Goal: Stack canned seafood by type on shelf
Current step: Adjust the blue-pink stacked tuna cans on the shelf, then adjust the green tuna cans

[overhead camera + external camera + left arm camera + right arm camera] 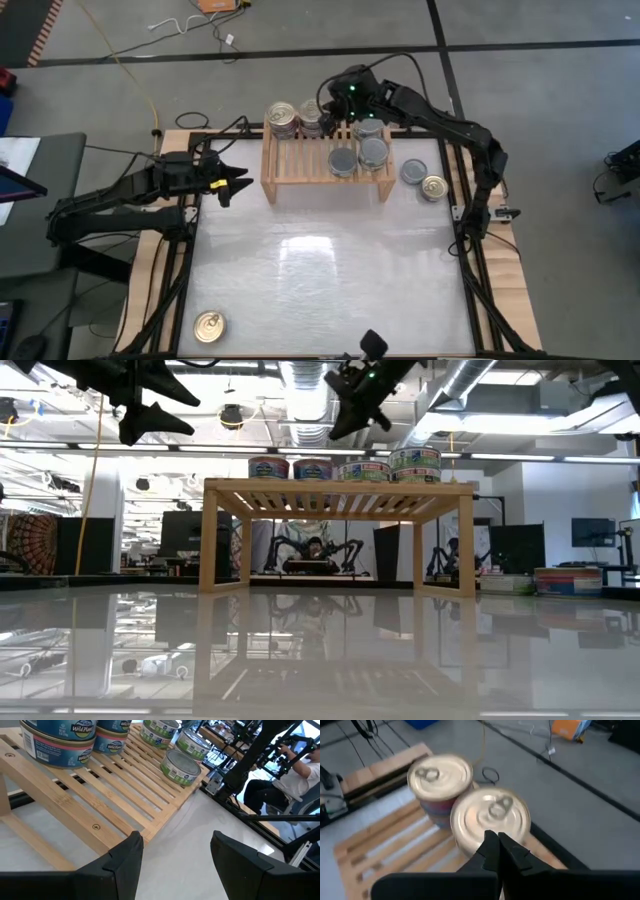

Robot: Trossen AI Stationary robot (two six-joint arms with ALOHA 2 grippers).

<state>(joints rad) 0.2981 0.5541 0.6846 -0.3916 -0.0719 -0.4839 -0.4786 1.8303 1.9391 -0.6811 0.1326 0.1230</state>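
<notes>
The shelf [300,165] stands at the far middle of the desk [330,280], and the tins on it are already grouped by kind. Gold-topped tins [283,116] with blue and pink labels are stacked at its far left corner. Green-labelled, grey-topped tins [372,152] are stacked toward its right end. This grouping appears to serve the sort by type.

The right gripper [327,118] hangs just over the gold-topped stacks. Its fingers [496,851] are closed together and hold nothing. In the right wrist view they sit directly above the pull-ring top of the nearer stack [490,822]; a release there seems the likeliest reading.

The left gripper [232,185] waits off the shelf's left end, above the desk. Its fingers [122,862] stand partly apart and are empty.

Three tins remain off the shelf. A grey-topped one [414,171] and a gold-topped one [434,187] lie just right of the shelf. Another gold-topped one [208,325] lies at the near left corner of the desk. Sorting is judged well advanced but unfinished.
</notes>
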